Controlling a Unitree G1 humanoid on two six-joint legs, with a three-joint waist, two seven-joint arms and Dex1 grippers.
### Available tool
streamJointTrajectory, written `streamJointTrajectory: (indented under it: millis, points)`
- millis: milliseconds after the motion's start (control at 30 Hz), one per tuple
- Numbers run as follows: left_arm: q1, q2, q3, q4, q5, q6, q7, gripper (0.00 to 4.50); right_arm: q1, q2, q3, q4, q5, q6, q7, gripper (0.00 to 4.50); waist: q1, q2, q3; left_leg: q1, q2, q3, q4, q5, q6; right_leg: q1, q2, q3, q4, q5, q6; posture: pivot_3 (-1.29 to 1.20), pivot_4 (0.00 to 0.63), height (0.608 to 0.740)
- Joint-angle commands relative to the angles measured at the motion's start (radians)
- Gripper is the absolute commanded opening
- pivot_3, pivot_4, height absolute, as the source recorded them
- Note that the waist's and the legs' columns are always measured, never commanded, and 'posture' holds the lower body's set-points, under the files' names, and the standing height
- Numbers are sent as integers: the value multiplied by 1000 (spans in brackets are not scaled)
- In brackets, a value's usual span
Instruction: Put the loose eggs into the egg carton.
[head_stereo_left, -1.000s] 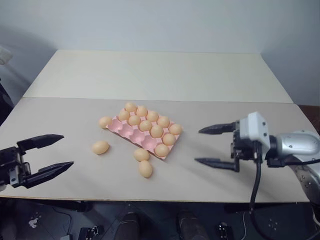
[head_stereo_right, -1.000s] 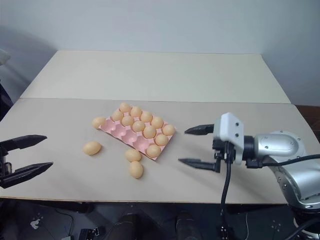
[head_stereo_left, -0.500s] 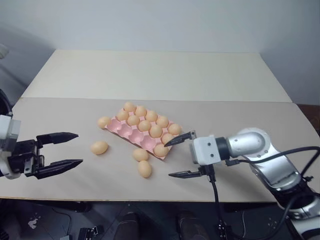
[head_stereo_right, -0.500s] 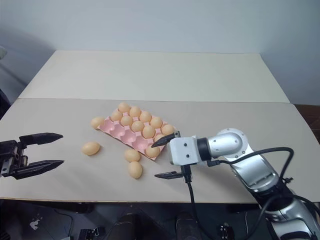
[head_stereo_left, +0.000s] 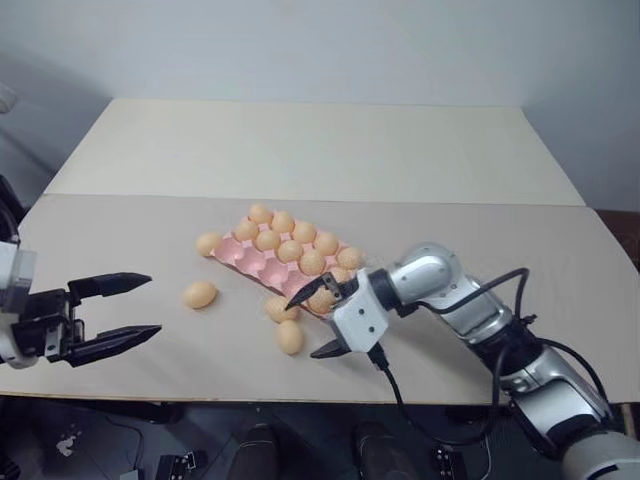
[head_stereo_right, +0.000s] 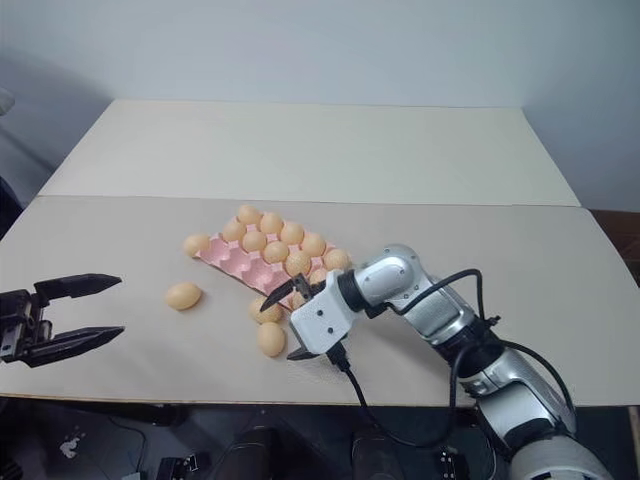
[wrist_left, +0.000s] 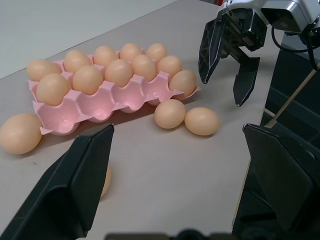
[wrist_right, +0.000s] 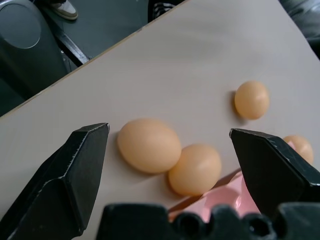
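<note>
The pink egg carton (head_stereo_left: 256, 263) lies mid-table with several eggs in its far cups and bare cups along its near-left row. Several loose eggs lie around it: one at its far-left corner (head_stereo_left: 209, 244), one further left (head_stereo_left: 200, 294), and two by its front edge (head_stereo_left: 281, 309) (head_stereo_left: 290, 337). My right gripper (head_stereo_left: 303, 328) is open, low over the table just right of those two eggs, which lie ahead between its fingers (wrist_right: 75, 170) as egg (wrist_right: 149, 145) and egg (wrist_right: 195, 169). My left gripper (head_stereo_left: 153, 304) is open at the left, apart from every egg.
The table is two cream boards meeting at a seam (head_stereo_left: 450, 203), and its front edge (head_stereo_left: 200, 398) runs just below both grippers. A black cable (head_stereo_left: 400, 395) hangs from the right wrist over that edge. The far board (head_stereo_left: 320, 140) is bare.
My right gripper swung left and down from the table's right side to the two eggs at the carton's front, rolling its wrist. The left gripper has moved a little to the right.
</note>
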Motion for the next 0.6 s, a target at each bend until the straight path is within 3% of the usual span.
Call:
streamJointTrajectory:
  millis: [33,467,600]
  points:
    - [12,0,51,-33,-16,-4,3,4478,-30,27,23,50,-34,-81,11,4500,0,0,0,0,0,0,0,0,0,0,0,0,1,0,0,0,150,740]
    - [60,-22,92,-75,-24,5,29,4478,-60,98,76,192,-156,-164,-9,4500,-1,0,0,0,0,0,0,0,0,-1,0,0,2,0,-1,0,150,740]
    - [85,-31,111,-90,-26,5,29,4500,-71,108,84,218,-191,-175,-16,3601,-2,0,0,0,0,0,0,0,0,-1,0,0,2,0,-1,0,150,740]
